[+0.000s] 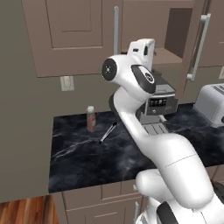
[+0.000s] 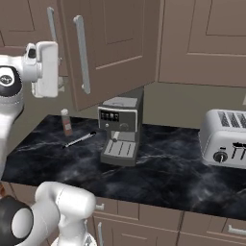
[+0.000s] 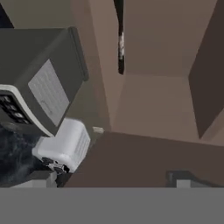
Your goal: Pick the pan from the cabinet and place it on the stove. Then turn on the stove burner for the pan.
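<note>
Tool point(image 3: 111, 181) jaws wide apart, holding nothing, facing open cabinet point(image 3: 153, 105) shelf

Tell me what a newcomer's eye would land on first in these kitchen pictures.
The white robot arm fills the foreground, raised toward the cabinet, whose door stands open over the counter. On the black marble counter below sits a grey espresso machine, with a silver toaster to its right. A small brown bottle and a thin dark utensil lie to its left.
</note>
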Tool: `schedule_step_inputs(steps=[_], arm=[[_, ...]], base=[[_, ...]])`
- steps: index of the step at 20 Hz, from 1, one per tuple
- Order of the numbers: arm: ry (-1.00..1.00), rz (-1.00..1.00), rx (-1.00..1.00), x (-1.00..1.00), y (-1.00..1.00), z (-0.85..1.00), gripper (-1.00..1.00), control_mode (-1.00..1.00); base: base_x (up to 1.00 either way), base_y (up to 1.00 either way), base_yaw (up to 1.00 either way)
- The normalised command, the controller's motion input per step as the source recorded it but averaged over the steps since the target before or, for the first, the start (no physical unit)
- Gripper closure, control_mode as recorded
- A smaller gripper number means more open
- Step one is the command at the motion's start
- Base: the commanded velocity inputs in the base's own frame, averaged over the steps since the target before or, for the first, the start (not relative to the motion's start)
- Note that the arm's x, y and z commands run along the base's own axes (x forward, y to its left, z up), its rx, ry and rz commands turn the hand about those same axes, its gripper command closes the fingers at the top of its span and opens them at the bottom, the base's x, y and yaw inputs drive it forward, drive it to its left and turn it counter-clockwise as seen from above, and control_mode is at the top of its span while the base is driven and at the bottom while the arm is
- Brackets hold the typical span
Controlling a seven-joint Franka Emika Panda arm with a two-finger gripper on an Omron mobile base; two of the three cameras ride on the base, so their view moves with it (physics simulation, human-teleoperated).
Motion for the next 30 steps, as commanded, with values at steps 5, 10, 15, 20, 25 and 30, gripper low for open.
schedule_step_inputs(steps=[5, 10, 15, 20, 25, 30], arm=[[0.05, -0.29, -0.04, -0.02, -0.64, -0.11, -1.0, -1.0], [0.0, -0.29, -0.01, -0.41, -0.62, -0.14, -1.0, -1.0], [0.0, -0.29, -0.01, -0.57, -0.56, -0.09, -1.0, -1.0], [0.01, -0.25, 0.0, -0.45, -0.73, -0.01, -1.0, -1.0], [0.02, -0.17, 0.0, -0.26, -0.85, 0.0, -1.0, -1.0], [0.04, -0.1, 0.02, 0.0, -0.9, 0.0, -1.0, -1.0]], base=[[0.0, 0.0, 0.0], [0.0, 0.0, 0.0], [0.0, 0.0, 0.0], [0.0, 0.0, 0.0], [0.0, 0.0, 0.0], [0.0, 0.0, 0.0]])
